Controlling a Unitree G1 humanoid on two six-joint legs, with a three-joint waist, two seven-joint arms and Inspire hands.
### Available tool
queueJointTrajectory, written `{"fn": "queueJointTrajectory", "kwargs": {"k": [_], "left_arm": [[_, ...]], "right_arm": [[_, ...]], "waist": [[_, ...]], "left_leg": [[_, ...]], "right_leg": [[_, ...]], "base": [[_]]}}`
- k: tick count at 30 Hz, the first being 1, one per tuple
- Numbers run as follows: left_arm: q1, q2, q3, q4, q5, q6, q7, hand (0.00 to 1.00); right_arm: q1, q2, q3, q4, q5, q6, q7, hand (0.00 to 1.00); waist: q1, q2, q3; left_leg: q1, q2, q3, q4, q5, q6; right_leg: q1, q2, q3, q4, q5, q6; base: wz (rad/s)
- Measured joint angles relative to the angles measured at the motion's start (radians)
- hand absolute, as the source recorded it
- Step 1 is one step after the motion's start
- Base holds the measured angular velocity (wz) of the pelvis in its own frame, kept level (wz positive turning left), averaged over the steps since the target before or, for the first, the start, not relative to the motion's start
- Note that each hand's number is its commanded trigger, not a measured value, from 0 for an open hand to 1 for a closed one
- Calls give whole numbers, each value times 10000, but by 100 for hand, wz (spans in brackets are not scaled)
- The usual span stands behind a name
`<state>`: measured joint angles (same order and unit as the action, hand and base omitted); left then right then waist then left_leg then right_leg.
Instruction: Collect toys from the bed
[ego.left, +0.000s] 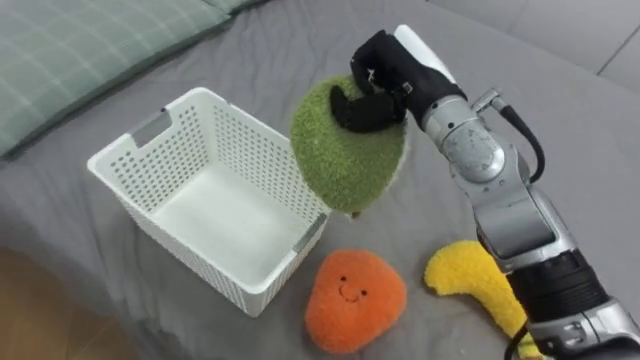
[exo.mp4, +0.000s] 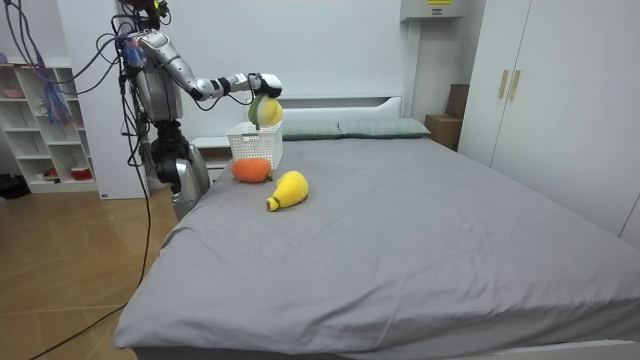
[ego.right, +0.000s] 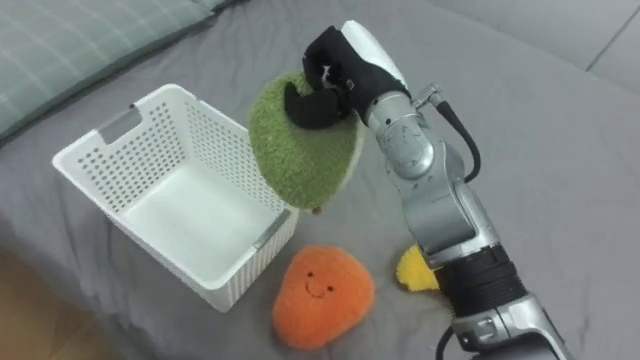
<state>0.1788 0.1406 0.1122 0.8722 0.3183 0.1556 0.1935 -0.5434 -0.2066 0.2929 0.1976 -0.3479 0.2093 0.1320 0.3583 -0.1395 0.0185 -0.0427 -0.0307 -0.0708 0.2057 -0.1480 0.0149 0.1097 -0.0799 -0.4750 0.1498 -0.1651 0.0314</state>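
**Right robot hand holds green plush at the basket's rim**

Right robot hand (ego.left: 374, 85): fingers curled round the top of a green plush toy (ego.left: 345, 160), gripping it. The arm reaches forward from the lower right, nearly straight. The toy hangs clear of the bed (ego.left: 560, 120), at the right-hand rim of the white basket (ego.left: 150, 125). An orange plush toy (ego.left: 352, 298) lies on the bed just beside the basket's near corner. A yellow plush toy (ego.left: 465, 275) lies to its right, partly behind the forearm. A checked pillow (ego.left: 80, 50) lies beyond the basket. Room view: the robot stands at the bedside near the head end.

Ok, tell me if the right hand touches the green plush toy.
Touching. The left eye view shows the right hand curled over the green plush toy, holding it up.
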Motion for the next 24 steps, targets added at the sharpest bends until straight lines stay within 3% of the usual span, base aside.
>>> {"fn": "queueJointTrajectory", "kwargs": {"k": [6,13,14,15,16,18,24], "left_arm": [[-31,44,30,-107,65,6,225,0],[-12,69,334,-573,472,213,218,0],[1,69,343,-612,472,224,217,0],[16,69,369,-678,473,242,211,0],[0,73,391,-691,476,255,209,0],[-2,74,401,-691,550,267,207,0],[53,125,393,-670,698,273,230,0]], "right_arm": [[-101,69,300,490,-8,-24,-606,100],[-103,121,784,490,-49,-24,-840,100],[-102,135,790,497,-40,-24,-869,95],[-103,150,790,500,-39,-24,-911,83],[-103,153,790,506,-40,-24,-998,65],[-115,173,790,624,-35,-30,-1159,0],[-411,173,800,2031,755,-68,-1516,0]], "waist": [[450,-188,18],[909,-209,15],[918,-209,16],[960,-213,14],[1010,-218,15],[1118,-220,17],[1200,-339,69]], "left_leg": [[-237,-180,-512,16,201,13],[-430,-298,-829,178,223,24],[-431,-315,-863,176,227,29],[-444,-347,-937,174,236,38],[-454,-371,-983,174,241,44],[-456,-392,-1022,174,246,51],[-500,-499,-1321,190,332,49]], "right_leg": [[-35,-73,-354,-7,-33,46],[3,-66,-496,-86,-56,79],[26,-63,-516,-119,-56,80],[55,-68,-572,-146,-58,83],[72,-78,-621,-157,-63,90],[112,-88,-672,-170,-65,93],[223,-106,-901,-179,-73,108]], "base": [[26],[14],[21],[17],[15],[11],[16]]}}
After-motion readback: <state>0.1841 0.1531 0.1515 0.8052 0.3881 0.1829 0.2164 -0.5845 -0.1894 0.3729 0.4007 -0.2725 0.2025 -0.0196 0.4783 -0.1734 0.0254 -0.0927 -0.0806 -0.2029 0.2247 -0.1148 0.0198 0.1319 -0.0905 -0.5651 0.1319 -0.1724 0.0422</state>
